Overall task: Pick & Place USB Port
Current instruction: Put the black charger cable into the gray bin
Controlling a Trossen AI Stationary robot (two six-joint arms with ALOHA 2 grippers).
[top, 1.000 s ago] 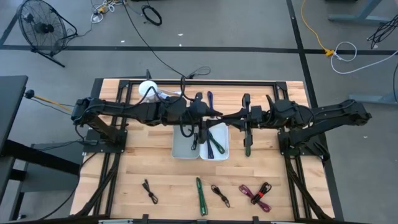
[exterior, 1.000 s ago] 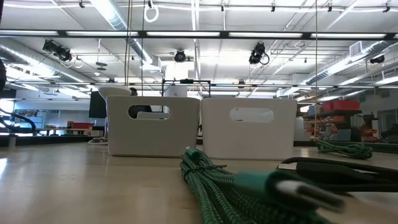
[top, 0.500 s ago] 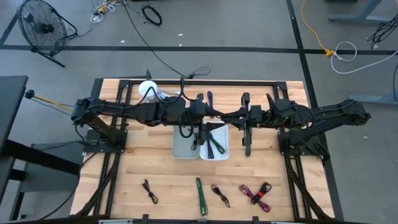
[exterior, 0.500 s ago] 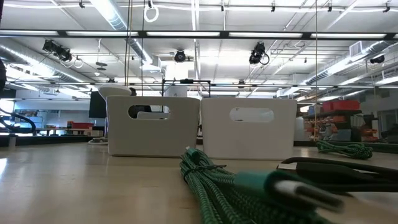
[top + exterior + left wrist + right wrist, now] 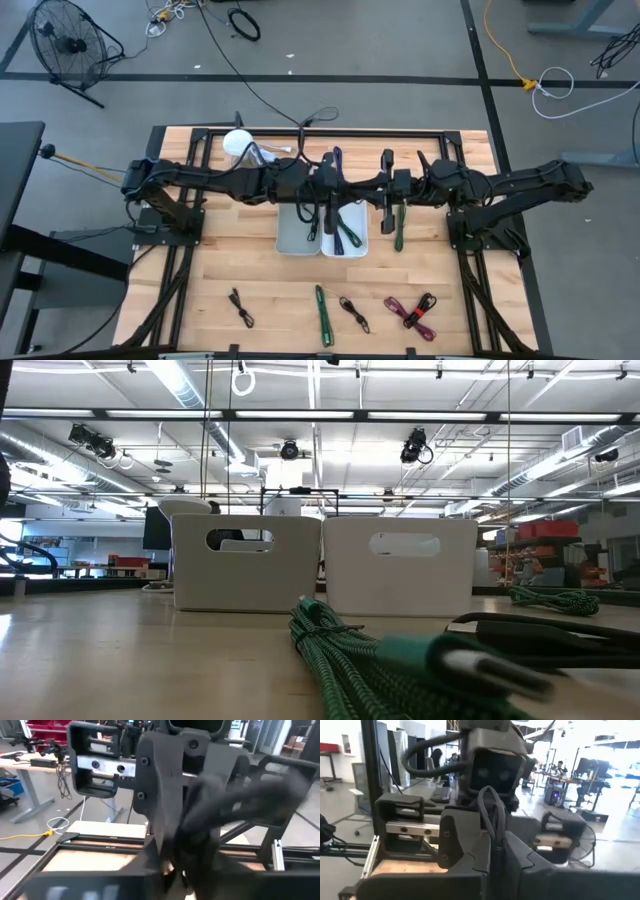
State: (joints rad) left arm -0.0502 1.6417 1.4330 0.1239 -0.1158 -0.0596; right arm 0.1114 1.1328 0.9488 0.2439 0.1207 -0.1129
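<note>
Two white bins stand side by side at the table's middle: the left bin (image 5: 296, 232) and the right bin (image 5: 350, 236), which holds green and blue cables. Both arms reach level over the bins, high above the table, and face each other. My left gripper (image 5: 330, 190) shows head-on in the right wrist view (image 5: 480, 827), nearly closed. My right gripper (image 5: 386, 192) is nearly closed and empty. A green cable (image 5: 400, 228) lies on the table right of the bins. Neither gripper shows in the low view.
Along the near edge lie a black cable (image 5: 240, 306), a green braided cable (image 5: 322, 314) that also shows close in the low view (image 5: 340, 650), another black cable (image 5: 353, 313) and a purple and red bundle (image 5: 412, 310). A white round object (image 5: 238, 143) stands far left.
My right gripper has gone a little toward the table's left edge and my left gripper a little toward the right edge, so the two stand closer together above the bins. The cables and bins have stayed where they were.
</note>
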